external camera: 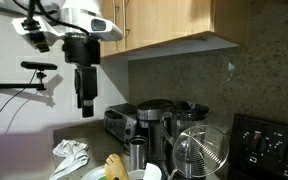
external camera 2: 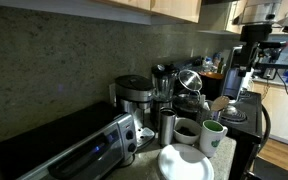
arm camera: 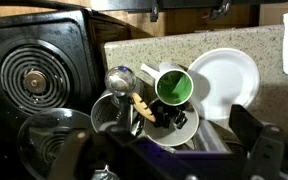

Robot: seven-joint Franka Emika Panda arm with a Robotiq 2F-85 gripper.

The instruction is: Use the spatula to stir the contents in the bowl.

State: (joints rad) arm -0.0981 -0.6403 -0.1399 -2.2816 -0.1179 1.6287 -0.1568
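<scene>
The counter [arm camera: 269, 95] runs along the wall, and the stove [arm camera: 29, 80] stands against one end of it. At the back edge sit a toaster oven [external camera 2: 74, 150] and, beside it, a coffee maker [external camera 2: 134, 98]. The arm hangs over the stove end with the gripper [external camera 2: 244, 68] well above everything. In the wrist view its fingers [arm camera: 256, 150] stand wide apart at the two lower corners of the picture, with nothing between them.

A glass carafe [arm camera: 112, 115] stands by the edge that meets the stove. A white plate [arm camera: 227, 80] lies near the front edge in an exterior view [external camera 2: 184, 163]. The bowl [arm camera: 187, 132] sits between carafe and plate, dark inside, and a green-lined mug [arm camera: 172, 88] is just beside it. A steel cup [arm camera: 121, 78] stands behind the bowl, toward the coffee maker.

The spatula [arm camera: 142, 103] leans in the metal utensil holder beside the bowl. Its tan end rises over the rim on the bowl side, apart from the gripper. A crumpled cloth [external camera: 69, 154] lies on the counter past the toaster oven.
</scene>
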